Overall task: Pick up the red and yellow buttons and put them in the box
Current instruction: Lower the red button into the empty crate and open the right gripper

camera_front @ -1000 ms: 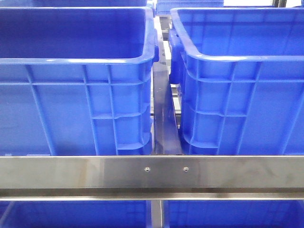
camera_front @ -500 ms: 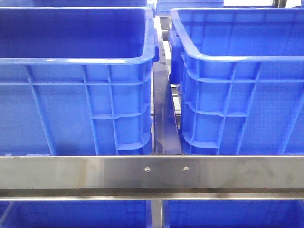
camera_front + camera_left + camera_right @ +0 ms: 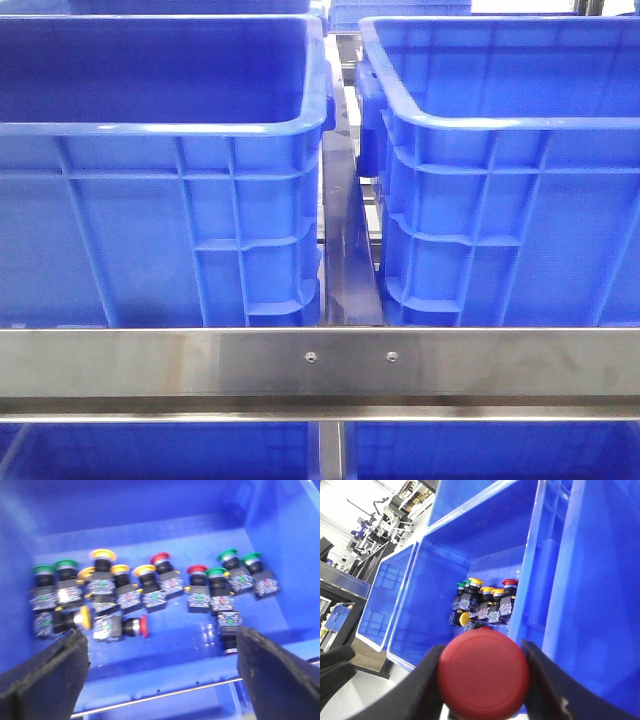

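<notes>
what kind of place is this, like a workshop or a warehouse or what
Probably a factory or lab sorting station. Large blue crates sit behind a steel rail, one bin holds industrial push buttons, and the right wrist view shows equipment racks in an open hall.

No text, label, brand, number or sign can be read anywhere: the blue crates carry no markings, and the push buttons are too blurred to read.

- The right gripper clamps a red button between its fingers.
- More buttons lie in a blue crate beyond.
</notes>
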Robot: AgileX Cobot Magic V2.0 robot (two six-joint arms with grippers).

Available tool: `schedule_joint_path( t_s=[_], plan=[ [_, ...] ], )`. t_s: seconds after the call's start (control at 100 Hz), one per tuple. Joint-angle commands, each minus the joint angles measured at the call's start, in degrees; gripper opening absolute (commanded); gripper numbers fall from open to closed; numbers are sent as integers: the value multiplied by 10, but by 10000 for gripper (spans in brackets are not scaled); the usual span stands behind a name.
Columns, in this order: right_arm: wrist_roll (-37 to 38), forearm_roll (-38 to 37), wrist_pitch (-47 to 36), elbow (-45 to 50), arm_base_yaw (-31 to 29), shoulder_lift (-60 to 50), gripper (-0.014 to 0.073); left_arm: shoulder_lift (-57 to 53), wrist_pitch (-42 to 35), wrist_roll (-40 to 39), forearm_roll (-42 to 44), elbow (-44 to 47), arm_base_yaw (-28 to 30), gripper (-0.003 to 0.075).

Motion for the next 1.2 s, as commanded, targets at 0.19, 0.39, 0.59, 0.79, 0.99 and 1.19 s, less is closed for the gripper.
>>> schedule_joint_path(
  t_s=[0.19, 0.39, 0.59, 0.79, 0.99, 1.19],
  plan=[
    [-15, 36, -18, -22, -4, -12, 142, -102, -68, -6, -5, 47, 7, 479],
    [-58, 36, -92, -22, -4, -12, 142, -114, -68, -6, -5, 54, 7, 130],
    [-145, 36, -263, -23, -4, -12, 142, -114, -70, -6, -5, 54, 7, -19],
    [-234, 36, -458, -23, -4, 2, 142, -114, -71, -6, -5, 54, 7, -19],
    [-282, 9, -570, -44, -4, 73, 142, -114, -72, -6, -5, 54, 7, -19],
    [-283, -51, -602, -99, -4, 170, 142, -114, -72, -6, -5, 54, 7, -19]
  ],
)
